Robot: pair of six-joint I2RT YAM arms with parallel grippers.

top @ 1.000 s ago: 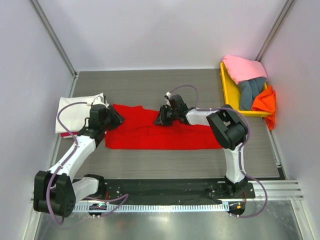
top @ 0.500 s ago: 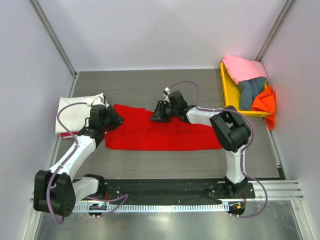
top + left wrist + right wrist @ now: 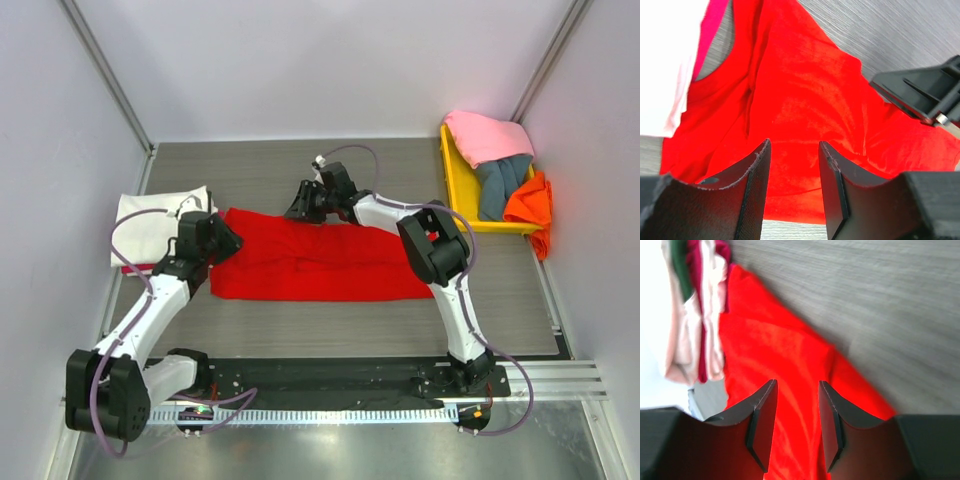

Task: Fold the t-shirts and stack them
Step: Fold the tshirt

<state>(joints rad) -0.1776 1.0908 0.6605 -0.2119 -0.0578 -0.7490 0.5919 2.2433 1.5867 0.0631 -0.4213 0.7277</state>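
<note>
One red t-shirt (image 3: 320,262), strip-folded; cream-white t-shirt (image 3: 150,228) just beside its left end. Left gripper (image 3: 218,238) over that end, right gripper (image 3: 298,207) at its far edge: both spread, empty. Next, likely: pinch, fold crosswise.

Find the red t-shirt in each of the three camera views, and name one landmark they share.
Top external: the red t-shirt lies spread across the table's middle.
Left wrist: the red t-shirt fills most of the picture, beyond the left claw.
Right wrist: the red t-shirt runs from upper left to bottom centre.
Shared landmark: the white folded shirt at each picture's left side.
</note>
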